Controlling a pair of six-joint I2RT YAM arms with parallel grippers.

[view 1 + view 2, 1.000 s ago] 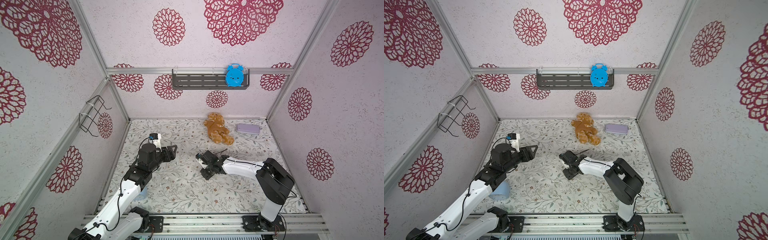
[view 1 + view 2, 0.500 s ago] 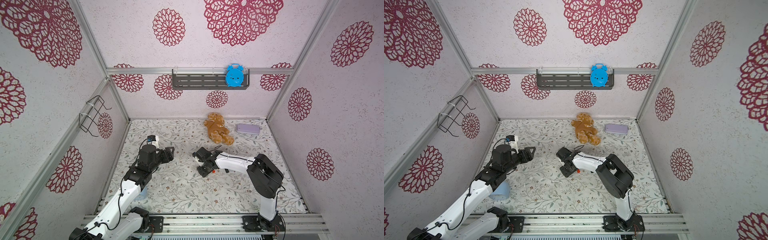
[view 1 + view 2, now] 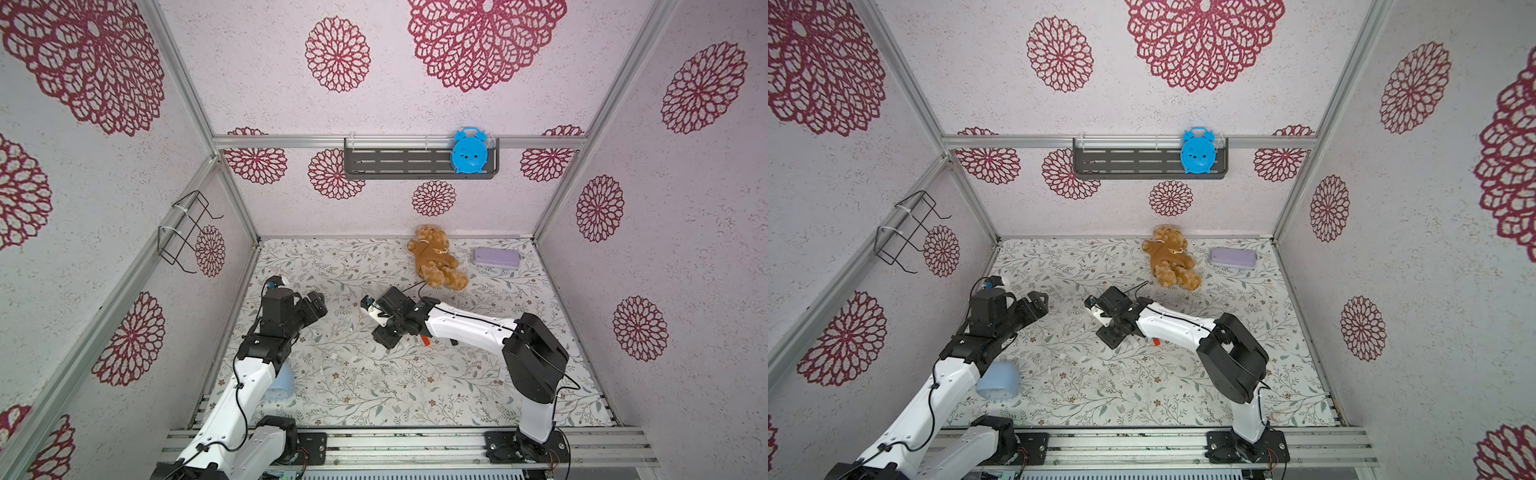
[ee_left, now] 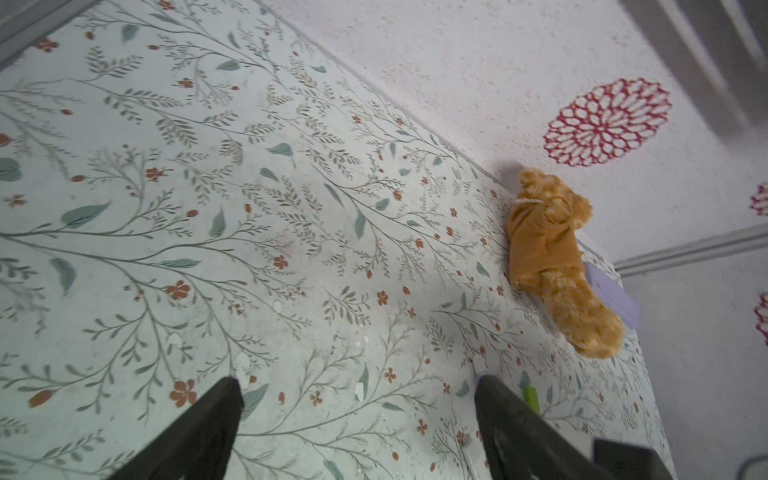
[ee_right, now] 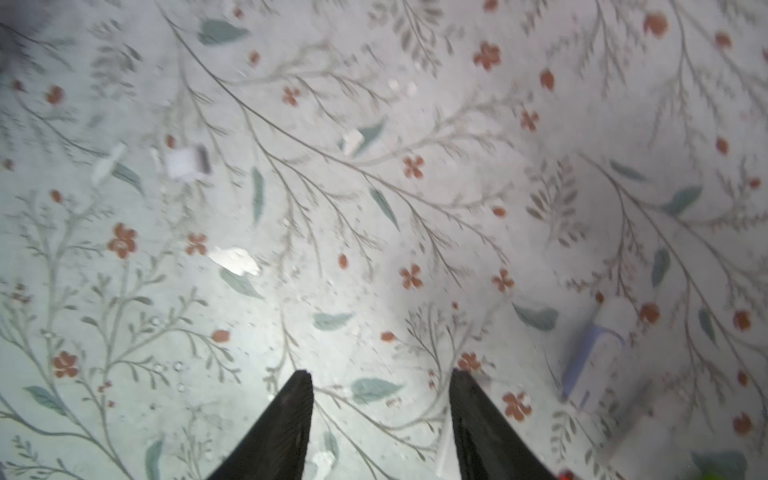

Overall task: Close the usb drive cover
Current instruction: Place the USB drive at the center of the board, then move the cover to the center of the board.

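— What room did both top views show?
— Open floral mat (image 3: pixel 365 386) toward 6 o'clock, with the teddy bear (image 3: pixel 434 262) off at 1. The left gripper (image 3: pixel 316 305) had drawn back toward 9. The right gripper (image 3: pixel 381 319), on an arm stretched low, had swung toward 10.
— Left wrist?
— Jaws spread wide over the mat.
— Right wrist?
— Jaws parted and empty. The usb drive (image 5: pixel 594 353) lay just outside one finger (image 5: pixel 473 415).

The floral surface (image 3: pixel 353 386) carries a bear (image 3: pixel 434 257) by the back wall (image 3: pixel 374 212), a purple case (image 3: pixel 496 257) near it, a pale blue container (image 3: pixel 998 380) front-left, a white-and-purple usb drive (image 5: pixel 598 353), and scattered white scraps (image 5: pixel 235 259).
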